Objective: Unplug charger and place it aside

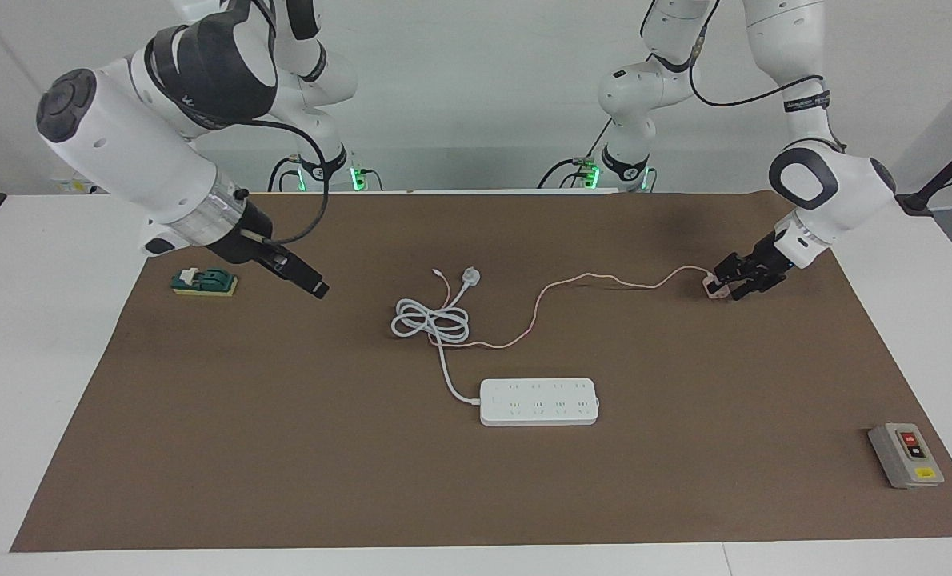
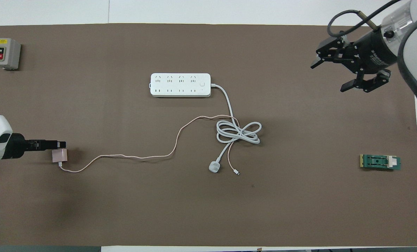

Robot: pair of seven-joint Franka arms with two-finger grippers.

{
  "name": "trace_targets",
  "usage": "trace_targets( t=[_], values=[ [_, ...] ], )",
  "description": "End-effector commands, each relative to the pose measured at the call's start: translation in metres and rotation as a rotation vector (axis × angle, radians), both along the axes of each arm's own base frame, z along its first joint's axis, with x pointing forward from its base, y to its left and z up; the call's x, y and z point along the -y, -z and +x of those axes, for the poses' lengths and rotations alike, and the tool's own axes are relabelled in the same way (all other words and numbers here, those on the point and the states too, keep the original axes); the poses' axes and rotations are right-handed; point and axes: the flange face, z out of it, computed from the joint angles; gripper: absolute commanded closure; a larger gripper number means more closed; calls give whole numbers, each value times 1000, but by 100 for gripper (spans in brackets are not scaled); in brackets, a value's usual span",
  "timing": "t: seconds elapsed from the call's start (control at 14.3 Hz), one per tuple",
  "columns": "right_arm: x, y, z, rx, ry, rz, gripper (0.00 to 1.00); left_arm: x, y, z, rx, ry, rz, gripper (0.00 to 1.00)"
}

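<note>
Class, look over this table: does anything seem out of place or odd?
Nothing looks damaged or spilled. The charger is out of the power strip, at the left tool; its pink cable trails loosely over the strip's coiled cord.

matt brown mat (image 1: 284, 448); smooth glossy white plastic power strip (image 1: 539, 401).

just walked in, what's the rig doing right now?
The left gripper is at the charger, down at the mat near the left arm's end of the table; its pink cable trails back to the coiled white cord. The charger is already out of the power strip, whose sockets show nothing plugged in. The right gripper moves open in the air over the mat.
</note>
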Motion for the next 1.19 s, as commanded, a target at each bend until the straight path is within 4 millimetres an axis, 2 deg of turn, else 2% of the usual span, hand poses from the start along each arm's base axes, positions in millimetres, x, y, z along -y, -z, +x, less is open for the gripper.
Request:
trace_targets(
  t=[0.0, 0.14, 0.35, 0.49, 0.7, 0.91, 1.12],
  values=[
    [30, -14, -14, 70, -242, -61, 0, -6, -26, 20, 37, 28, -17, 0],
    [51, -27, -22, 108, -384, -115, 0, -5, -42, 37, 39, 39, -33, 0],
    [69, -50, -38, 131, -561, -209, 0, 1, -70, 66, 20, 24, -1, 0],
    [88, -60, -52, 144, -603, -213, 0, 25, -91, 91, -11, 40, 48, 0],
    [110, -64, -80, 143, -616, -203, 0, 59, -131, 120, -41, 25, 126, 0],
    [121, -69, -111, 141, -610, -219, 0, 84, -156, 129, -36, -21, 187, 0],
    [119, -73, -122, 131, -615, -252, 0, 108, -193, 135, -64, -114, 259, 0]
  ],
)
